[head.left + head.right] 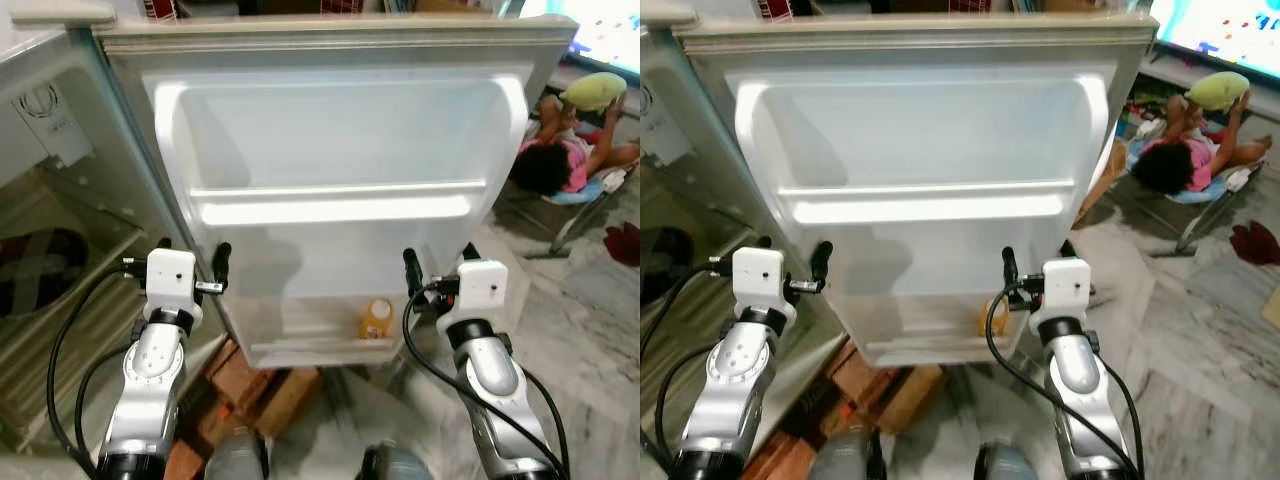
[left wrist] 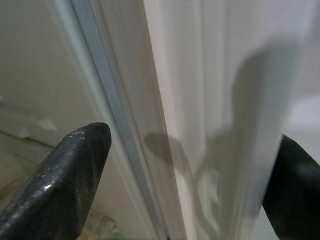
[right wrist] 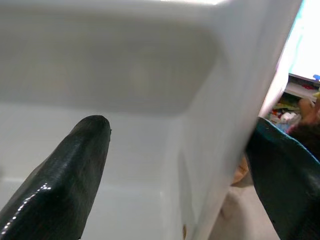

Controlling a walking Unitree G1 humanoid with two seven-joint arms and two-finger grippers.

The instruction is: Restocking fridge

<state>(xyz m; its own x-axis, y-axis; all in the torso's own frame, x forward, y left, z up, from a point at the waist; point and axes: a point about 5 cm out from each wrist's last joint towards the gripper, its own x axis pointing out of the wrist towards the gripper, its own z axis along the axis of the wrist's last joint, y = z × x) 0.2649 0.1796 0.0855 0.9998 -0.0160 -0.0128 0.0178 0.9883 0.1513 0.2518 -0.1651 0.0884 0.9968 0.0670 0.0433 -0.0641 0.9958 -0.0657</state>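
The open fridge door [image 1: 330, 150] faces me with its white inner side and its shelves. A small orange bottle [image 1: 376, 320] stands in the lowest door shelf [image 1: 300, 345], towards its right. My left gripper [image 1: 192, 252] is open at the door's left edge; in the left wrist view that edge [image 2: 150, 125] runs between the fingers [image 2: 75, 165]. My right gripper [image 1: 440, 258] is open at the door's lower right edge, just right of the bottle. In the right wrist view the door's side wall [image 3: 220, 125] lies between the fingertips [image 3: 70, 170]. Neither gripper holds anything.
The fridge cabinet [image 1: 60, 260] with glass shelves is on the left. Brown cardboard boxes [image 1: 260, 385] lie on the floor under the door. A person [image 1: 560, 160] lies on a low cot with a metal frame at the right, near a red cloth [image 1: 625, 243].
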